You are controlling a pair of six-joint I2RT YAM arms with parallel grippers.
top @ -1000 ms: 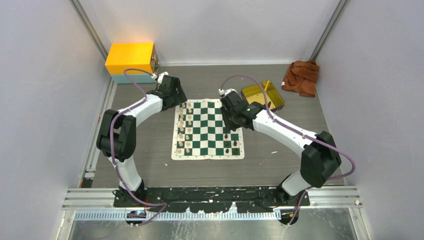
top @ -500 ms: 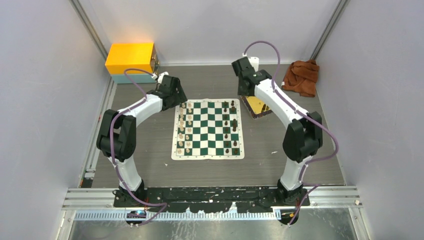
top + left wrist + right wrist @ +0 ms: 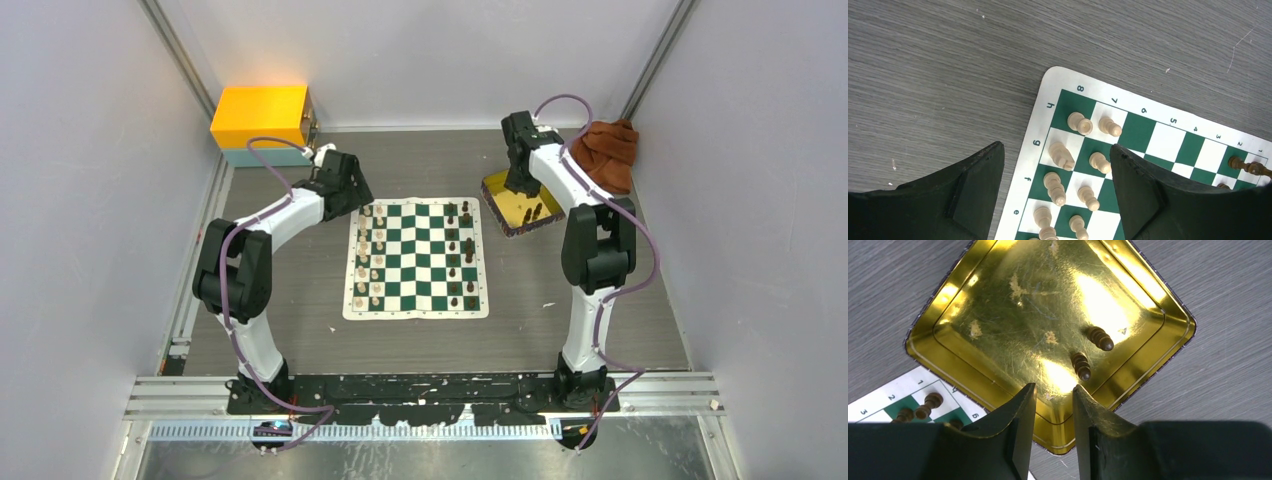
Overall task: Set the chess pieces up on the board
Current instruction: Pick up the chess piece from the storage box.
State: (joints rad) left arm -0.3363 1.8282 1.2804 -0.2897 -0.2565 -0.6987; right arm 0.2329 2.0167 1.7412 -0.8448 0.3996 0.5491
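Two small dark brown chess pieces (image 3: 1081,365) lie in the shiny gold tray (image 3: 973,305), so the empty, slightly parted right fingers (image 3: 1018,440) should drop and pinch one; left fingers (image 3: 973,185) gape empty.

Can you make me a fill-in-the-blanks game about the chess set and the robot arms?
1. The gold tray holds ___ dark chess pieces.
2. The right gripper hangs above that tray, holding ___.
3. The board has white and ___ squares.
4. The left gripper hangs over the cream chess pieces with its jaws wide ___.

Missing words: two, nothing, green, open.
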